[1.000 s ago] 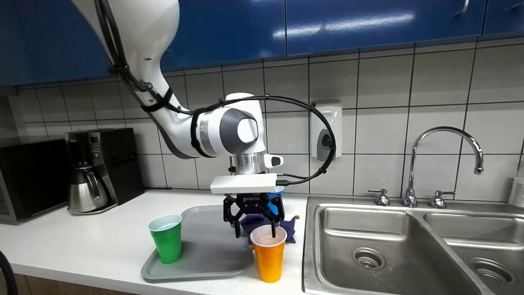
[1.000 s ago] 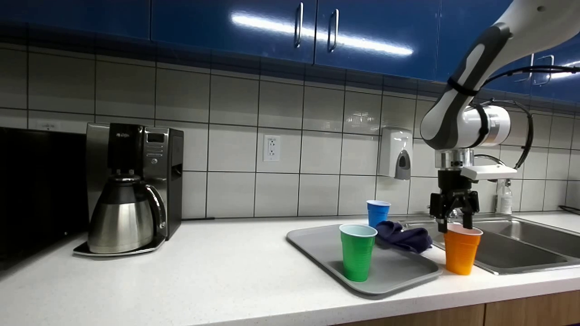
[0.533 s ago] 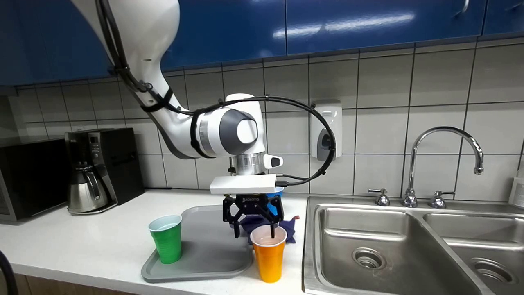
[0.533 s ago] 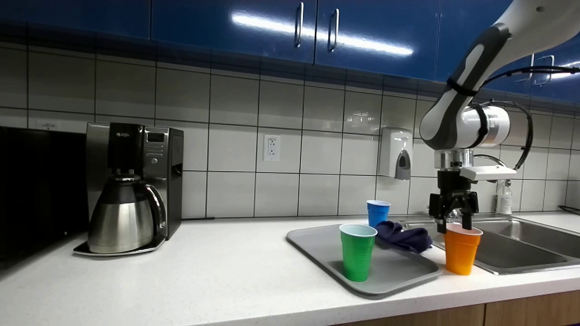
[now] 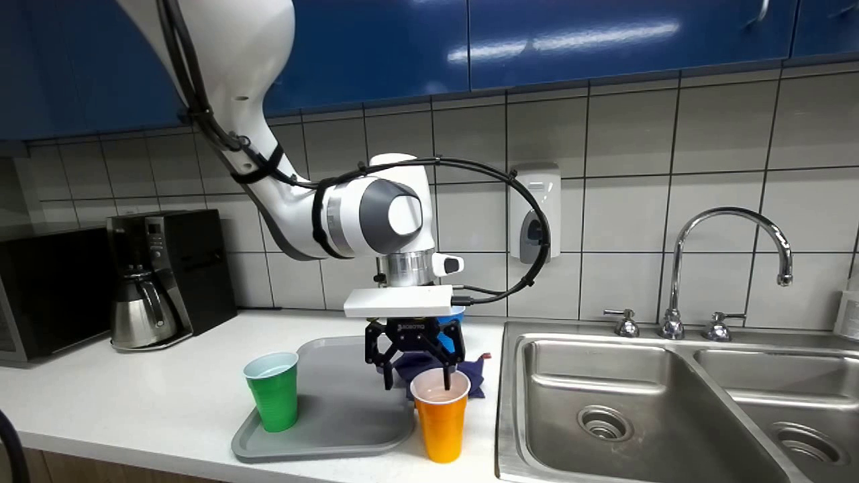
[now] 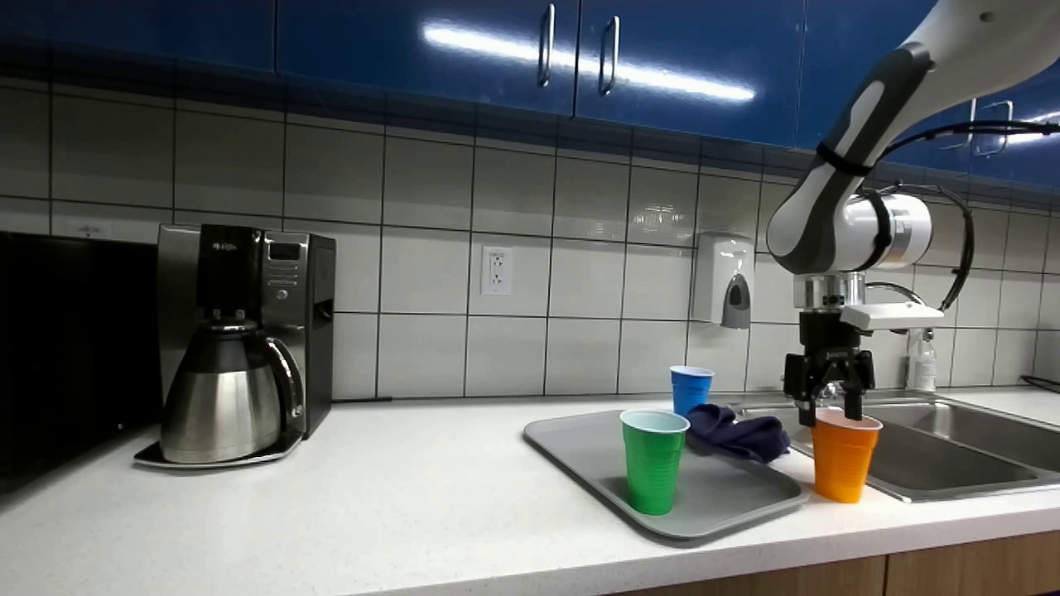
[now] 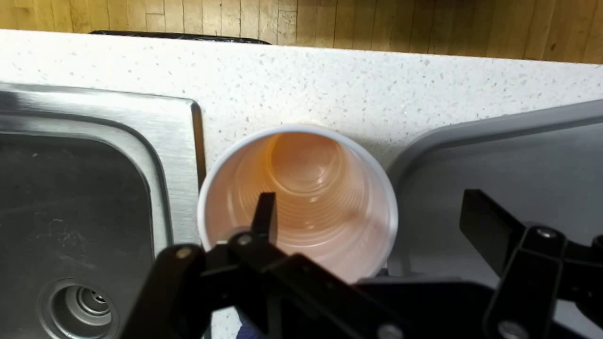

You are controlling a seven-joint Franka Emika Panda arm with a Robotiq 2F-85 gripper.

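Off-centre beneath the gripper [image 5: 418, 388] stands an orange cup [image 5: 441, 433]

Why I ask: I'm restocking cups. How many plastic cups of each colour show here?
Orange tapered plastic cup: 1
Green tapered plastic cup: 1
Blue tapered plastic cup: 1
Total: 3

The arm [image 5: 295, 218] is glossy white, its links rounded, with dark grey trim [image 6: 816, 236]. Black cables [image 5: 180, 50] run along its outside, secured by black straps [image 6: 843, 160]. The wrist shows a silver collar [image 5: 407, 269] and a flat white box [image 5: 399, 301]. The gripper [image 5: 417, 388] is black, angular, lettered ROBOTIQ, with metallic screw heads [image 7: 546, 232].
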